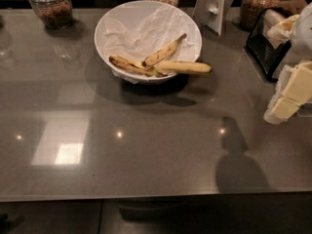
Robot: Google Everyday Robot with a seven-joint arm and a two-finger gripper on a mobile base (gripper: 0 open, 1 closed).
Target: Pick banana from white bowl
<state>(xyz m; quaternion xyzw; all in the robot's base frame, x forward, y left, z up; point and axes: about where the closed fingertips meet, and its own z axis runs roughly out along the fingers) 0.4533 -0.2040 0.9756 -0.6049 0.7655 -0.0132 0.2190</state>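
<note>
Hanging at the right edge of view above the surface (146, 169), the gripper (292, 89) is only partly in frame; it is released, not clenched. Well to its left and farther back, the banana (184, 67) lies in the white bowl (105, 28), its tip poking out over the near-right rim toward the gripper. Two thinner bananas (127, 65) lie beside it. Bare surface stretches between gripper and bowl; a black rack (261, 45) stands just behind the gripper.

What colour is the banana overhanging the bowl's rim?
The banana is bright yellow, clear in the camera view; the end effector hangs at the right edge.
</note>
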